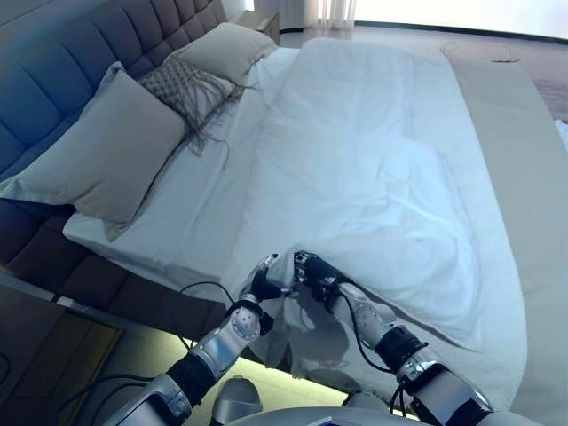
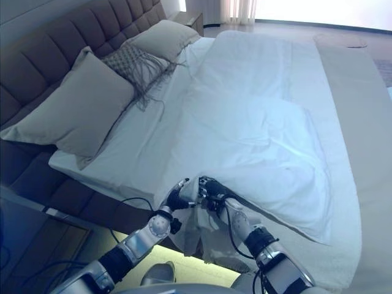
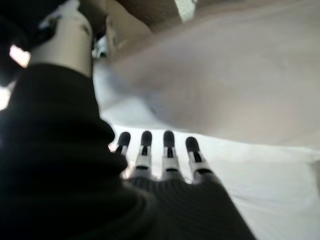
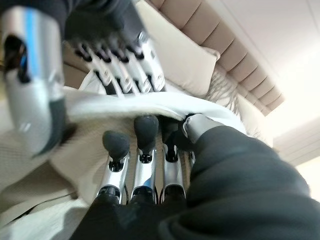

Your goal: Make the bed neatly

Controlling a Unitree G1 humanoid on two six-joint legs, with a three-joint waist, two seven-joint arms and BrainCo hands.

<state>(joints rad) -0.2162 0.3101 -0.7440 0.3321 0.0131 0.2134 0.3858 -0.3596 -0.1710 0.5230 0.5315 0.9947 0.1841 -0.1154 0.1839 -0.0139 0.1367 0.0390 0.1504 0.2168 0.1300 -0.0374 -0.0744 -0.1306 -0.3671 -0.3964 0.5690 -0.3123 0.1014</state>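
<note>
A white duvet [image 1: 355, 177] lies rumpled across the bed, its near corner [image 1: 286, 324] hanging over the side edge. Both hands meet at that corner. My left hand [image 1: 260, 286] is open at the duvet's edge from the left, its fingers [image 3: 167, 150] straight and not closed on the fold. Just to its right, my right hand [image 1: 312, 270] is shut on the same edge, with its fingers [image 4: 145, 135] curled under the hem. A large beige pillow [image 1: 106, 151], a fringed cushion [image 1: 186, 89] and a second pillow [image 1: 226, 49] lean against the headboard.
The tufted headboard [image 1: 71, 62] runs along the left. A beige blanket [image 1: 524, 177] covers the bed's right side. A wooden bedside cabinet [image 1: 44, 346] stands at lower left and another [image 1: 264, 19] at the far end. Bare white sheet [image 1: 204, 177] shows beside the pillows.
</note>
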